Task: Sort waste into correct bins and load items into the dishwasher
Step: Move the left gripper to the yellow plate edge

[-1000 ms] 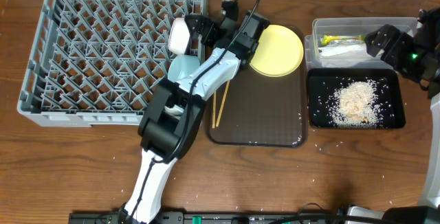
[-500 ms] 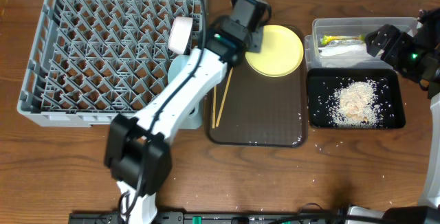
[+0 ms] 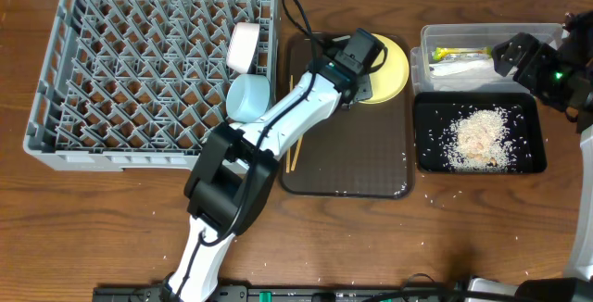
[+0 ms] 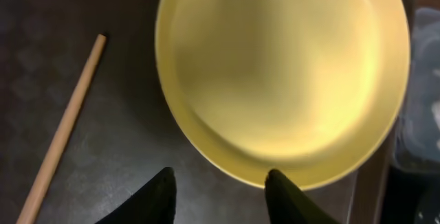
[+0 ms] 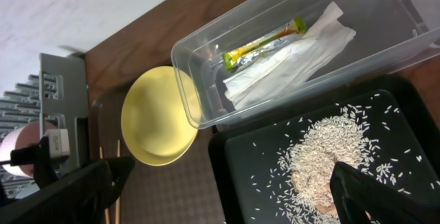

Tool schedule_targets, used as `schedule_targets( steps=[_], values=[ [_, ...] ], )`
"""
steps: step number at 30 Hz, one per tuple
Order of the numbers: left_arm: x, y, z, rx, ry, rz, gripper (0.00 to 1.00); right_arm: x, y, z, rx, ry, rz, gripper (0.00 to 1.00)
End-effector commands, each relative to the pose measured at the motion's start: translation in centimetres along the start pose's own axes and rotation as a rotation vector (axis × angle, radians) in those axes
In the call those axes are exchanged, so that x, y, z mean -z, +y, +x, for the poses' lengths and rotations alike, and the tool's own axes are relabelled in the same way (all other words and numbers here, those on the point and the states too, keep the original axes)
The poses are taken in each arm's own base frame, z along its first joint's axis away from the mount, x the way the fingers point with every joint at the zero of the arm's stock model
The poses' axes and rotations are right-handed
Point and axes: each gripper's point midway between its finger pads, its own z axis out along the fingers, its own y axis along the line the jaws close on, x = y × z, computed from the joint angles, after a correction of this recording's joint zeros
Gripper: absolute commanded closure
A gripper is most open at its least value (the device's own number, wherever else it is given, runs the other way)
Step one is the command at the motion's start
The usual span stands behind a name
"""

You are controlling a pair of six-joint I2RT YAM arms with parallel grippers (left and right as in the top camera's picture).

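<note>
**Left claw at the yellow plate; right claw spread above the bins.**

The grey dish rack (image 3: 139,70) has a white cup (image 3: 244,46) and a light blue bowl (image 3: 248,96) at its right edge. Two wooden chopsticks (image 3: 295,144) and the pale yellow plate (image 3: 397,69) lie on the brown tray (image 3: 361,168). The left gripper (image 4: 220,183) is half-parted at the plate's near rim, and whether it grips cannot be told. The clear tub (image 3: 424,35) contains the snack wrapper (image 3: 459,53) and the napkin (image 3: 460,69). The black tray (image 3: 530,107) contains the rice (image 3: 480,137). The right gripper (image 3: 511,58) is spread wide and holds nothing.

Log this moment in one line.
left gripper open at plate rim | right gripper open near tub | blue bowl in rack
</note>
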Motion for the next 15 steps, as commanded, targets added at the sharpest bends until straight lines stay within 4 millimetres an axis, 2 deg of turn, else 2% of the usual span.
schedule_targets(
  steps=[1,4,15],
  values=[
    [-1.5,1.4,0.1,0.107,-0.051,-0.085,0.58,0.6,0.4,-0.6,-0.002,-0.018,-0.011,0.01],
    [-2.4,1.9,0.2,0.139,-0.063,-0.110,0.58,0.6,0.4,-0.6,-0.002,-0.018,-0.011,0.01],
    [-4.9,2.0,0.7,0.140,-0.067,-0.104,0.59,0.6,0.4,-0.5,-0.001,-0.018,-0.011,0.01]
  ],
)
